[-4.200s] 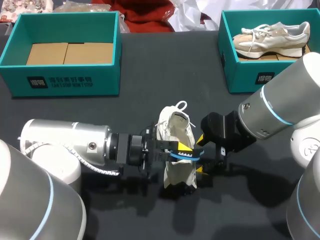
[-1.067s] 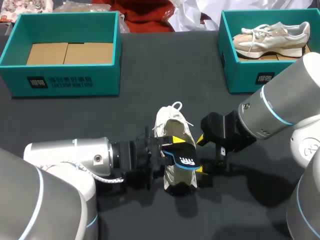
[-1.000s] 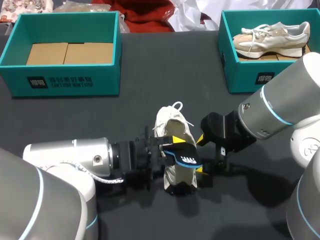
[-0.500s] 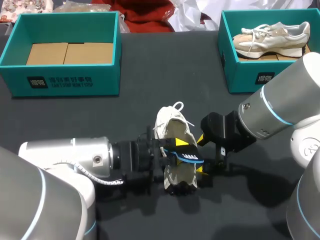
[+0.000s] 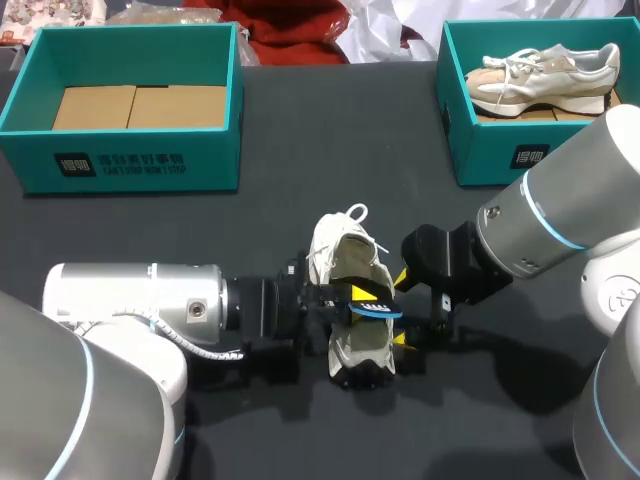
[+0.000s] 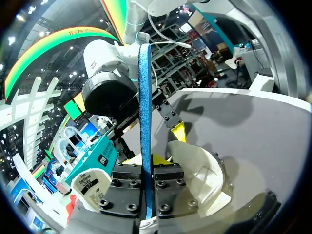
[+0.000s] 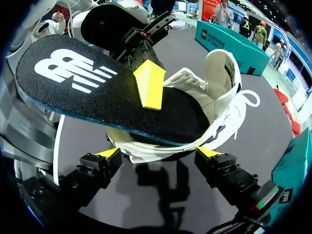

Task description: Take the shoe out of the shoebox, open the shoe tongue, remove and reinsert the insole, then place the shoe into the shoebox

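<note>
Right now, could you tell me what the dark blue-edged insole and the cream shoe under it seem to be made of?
The dark blue-edged insole seems matte black fabric on top, by its grainy weave, over a blue layer, probably foam. The cream shoe has a matte textile upper with stitched edges; exact fabric unclear.

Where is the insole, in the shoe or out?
Halfway: one end of the insole sits inside the shoe; the left hand holds the rest outside.

A white logo sits on the insole (image 7: 87, 92) above the shoe (image 7: 219, 78). Unreadable white print marks the fronts of the left box (image 5: 130, 165) and right box (image 5: 500, 150) beyond.
</note>
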Controlling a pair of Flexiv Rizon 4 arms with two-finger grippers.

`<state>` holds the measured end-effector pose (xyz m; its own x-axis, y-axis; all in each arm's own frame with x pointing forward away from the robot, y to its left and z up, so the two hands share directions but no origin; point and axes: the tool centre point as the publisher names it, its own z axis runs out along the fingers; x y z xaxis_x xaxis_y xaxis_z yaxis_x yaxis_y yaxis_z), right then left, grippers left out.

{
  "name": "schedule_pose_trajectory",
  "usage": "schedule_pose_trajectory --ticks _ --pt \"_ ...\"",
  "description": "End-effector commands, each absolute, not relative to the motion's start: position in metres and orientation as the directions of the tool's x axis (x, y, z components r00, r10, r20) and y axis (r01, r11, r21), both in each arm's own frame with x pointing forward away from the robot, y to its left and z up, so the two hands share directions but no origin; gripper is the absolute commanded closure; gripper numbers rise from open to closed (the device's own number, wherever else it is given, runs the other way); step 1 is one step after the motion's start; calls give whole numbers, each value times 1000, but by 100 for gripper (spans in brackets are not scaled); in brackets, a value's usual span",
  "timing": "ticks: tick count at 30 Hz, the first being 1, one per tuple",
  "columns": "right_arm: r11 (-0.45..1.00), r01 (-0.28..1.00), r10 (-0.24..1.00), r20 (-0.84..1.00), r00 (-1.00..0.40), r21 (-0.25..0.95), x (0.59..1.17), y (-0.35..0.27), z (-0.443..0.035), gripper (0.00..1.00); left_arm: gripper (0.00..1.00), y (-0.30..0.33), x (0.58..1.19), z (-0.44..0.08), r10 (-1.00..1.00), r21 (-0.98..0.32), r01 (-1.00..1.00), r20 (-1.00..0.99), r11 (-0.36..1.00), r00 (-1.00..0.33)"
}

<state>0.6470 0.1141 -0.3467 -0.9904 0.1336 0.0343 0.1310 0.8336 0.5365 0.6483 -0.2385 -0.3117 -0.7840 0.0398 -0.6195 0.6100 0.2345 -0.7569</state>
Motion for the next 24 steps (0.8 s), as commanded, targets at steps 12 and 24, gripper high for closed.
schedule_pose_trajectory --ticks 12,24 --pt "833 131 135 32 -990 537 645 114 -347 0 100 -229 676 -340 14 -777 578 -593 250 -805" --pt "833 131 135 32 -990 537 645 114 -347 0 75 -233 667 -320 15 -772 594 -607 229 -795"
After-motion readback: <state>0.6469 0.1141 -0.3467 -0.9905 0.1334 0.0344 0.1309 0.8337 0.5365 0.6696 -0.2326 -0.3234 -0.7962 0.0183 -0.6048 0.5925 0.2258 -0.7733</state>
